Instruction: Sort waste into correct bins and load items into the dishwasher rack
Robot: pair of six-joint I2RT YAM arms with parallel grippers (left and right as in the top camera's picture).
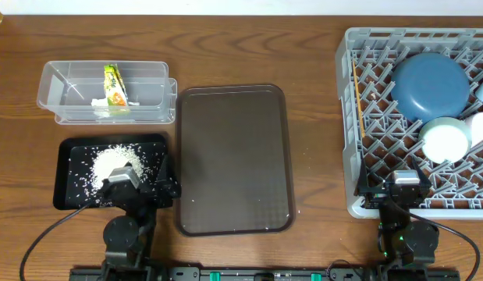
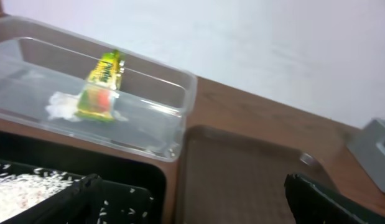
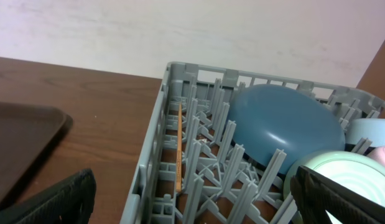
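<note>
I look over a dark, wood-grained tabletop (image 1: 241, 47) with a plain pale wall (image 2: 273, 50) behind it. The left tool (image 1: 138, 189) sits over the near edge of the black tray (image 1: 65, 195), spread wide and holding nothing. The rice (image 1: 112, 164) is heaped in that tray. Behind it, the clear tub (image 1: 62, 78) holds the wrapper (image 1: 115, 86), standing tilted with the tissue (image 1: 99, 103) at its foot. The brown serving tray (image 1: 233, 156) lies mid-table. On the right, the grey rack (image 1: 350, 117) carries the dark-blue dish (image 1: 430, 84), the mint bowl (image 1: 445, 139) and the wooden stick (image 1: 359, 109), which lies along its left wall. The right tool (image 1: 405, 187) hangs at the rack's near edge, also wide and holding nothing
</note>
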